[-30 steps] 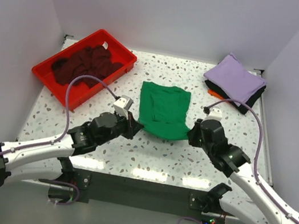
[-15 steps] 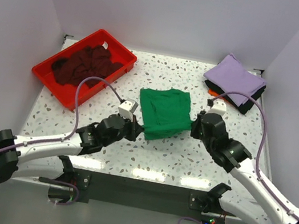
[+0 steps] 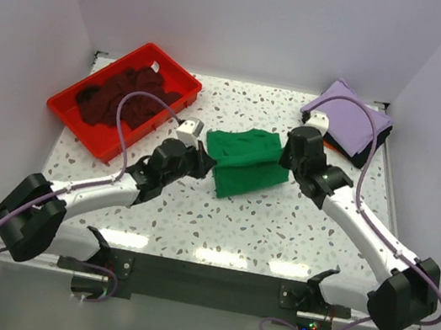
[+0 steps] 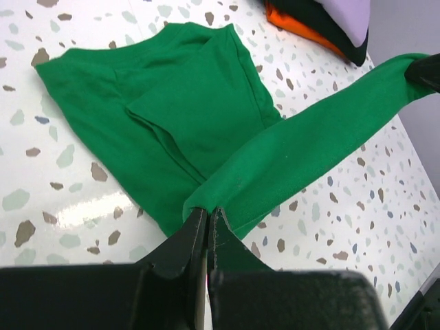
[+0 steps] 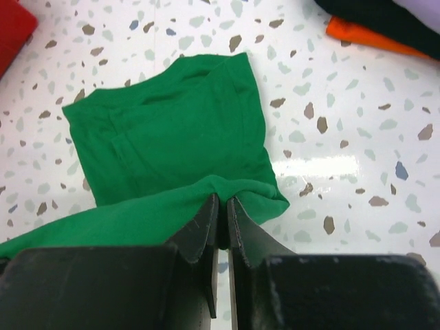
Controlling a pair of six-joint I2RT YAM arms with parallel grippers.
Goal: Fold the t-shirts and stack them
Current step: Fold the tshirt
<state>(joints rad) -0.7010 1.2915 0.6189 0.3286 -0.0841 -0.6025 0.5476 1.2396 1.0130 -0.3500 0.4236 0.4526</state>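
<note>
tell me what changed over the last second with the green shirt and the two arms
The left claw and right claw, each shut on the near hem of the green shirt, moved forward, carrying that hem up and over toward the shirt's far edge, so it is folding in half. The maroon shirt in the red tray and the lavender-topped stack stayed put.

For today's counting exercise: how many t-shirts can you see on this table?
5: green shirt mid-table; maroon one heaped in the red tray; lavender, black and orange stacked far right. The heap may hide more.
</note>
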